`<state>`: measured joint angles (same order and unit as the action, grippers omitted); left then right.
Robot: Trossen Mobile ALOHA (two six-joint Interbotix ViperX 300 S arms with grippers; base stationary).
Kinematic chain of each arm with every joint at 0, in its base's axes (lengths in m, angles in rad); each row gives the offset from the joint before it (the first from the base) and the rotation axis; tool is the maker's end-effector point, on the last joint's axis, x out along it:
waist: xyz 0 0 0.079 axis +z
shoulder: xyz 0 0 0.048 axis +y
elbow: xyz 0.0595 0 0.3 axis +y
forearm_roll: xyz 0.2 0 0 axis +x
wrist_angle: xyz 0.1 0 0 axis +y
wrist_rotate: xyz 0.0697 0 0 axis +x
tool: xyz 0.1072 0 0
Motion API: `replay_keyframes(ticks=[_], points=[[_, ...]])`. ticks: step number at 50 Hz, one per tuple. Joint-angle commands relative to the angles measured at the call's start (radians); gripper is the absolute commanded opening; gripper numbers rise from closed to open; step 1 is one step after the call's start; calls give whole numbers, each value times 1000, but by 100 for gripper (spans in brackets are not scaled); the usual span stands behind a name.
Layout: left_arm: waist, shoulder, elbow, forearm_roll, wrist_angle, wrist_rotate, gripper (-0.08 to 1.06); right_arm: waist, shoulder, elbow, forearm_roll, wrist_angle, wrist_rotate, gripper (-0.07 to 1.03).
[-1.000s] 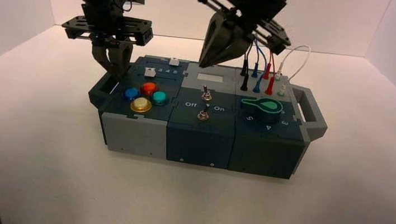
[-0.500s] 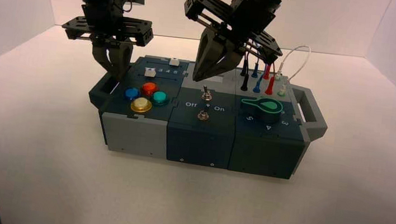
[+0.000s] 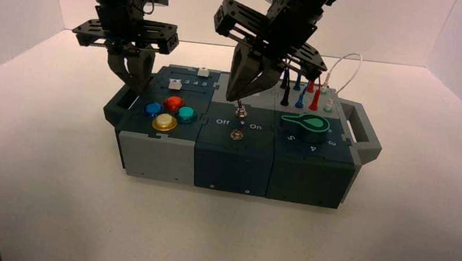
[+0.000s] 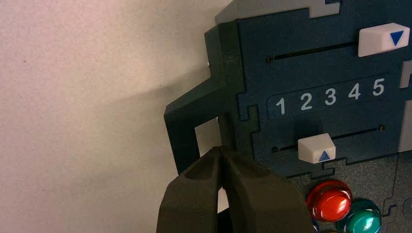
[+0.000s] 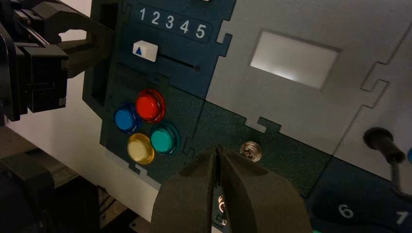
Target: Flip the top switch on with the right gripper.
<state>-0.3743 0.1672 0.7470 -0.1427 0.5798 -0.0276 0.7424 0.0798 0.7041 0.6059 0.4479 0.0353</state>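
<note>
The top switch (image 3: 241,111) is sitting on the box's middle panel, just under the tips of the right gripper (image 3: 239,98), whose jaws are pressed together to a point. Whether they are touching the lever I cannot tell, so the flip itself looks still to be done. The left gripper (image 3: 131,82), jaws closed too, is hanging idle well off to the side, by the box's handle (image 4: 194,121).

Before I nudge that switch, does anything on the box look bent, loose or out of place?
Nothing stands out. The box sits square, its wires plugged in. The right pincer, shut, is at the top switch; the left pincer, shut, waits by the box's left handle.
</note>
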Motion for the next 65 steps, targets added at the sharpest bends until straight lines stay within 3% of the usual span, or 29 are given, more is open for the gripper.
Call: replay_keyframes(ticks=[1,46,65], points=[[8,64,21,6,-14,8,-3,11,-6,-32,0,-9,6,-2],[8,67,20,8,-14,12,-3,3,40,-32,-44,-29,9,-2],[8,67,20,8,-14,14,-3,-41,41,-12,-129,-26,55,-2]])
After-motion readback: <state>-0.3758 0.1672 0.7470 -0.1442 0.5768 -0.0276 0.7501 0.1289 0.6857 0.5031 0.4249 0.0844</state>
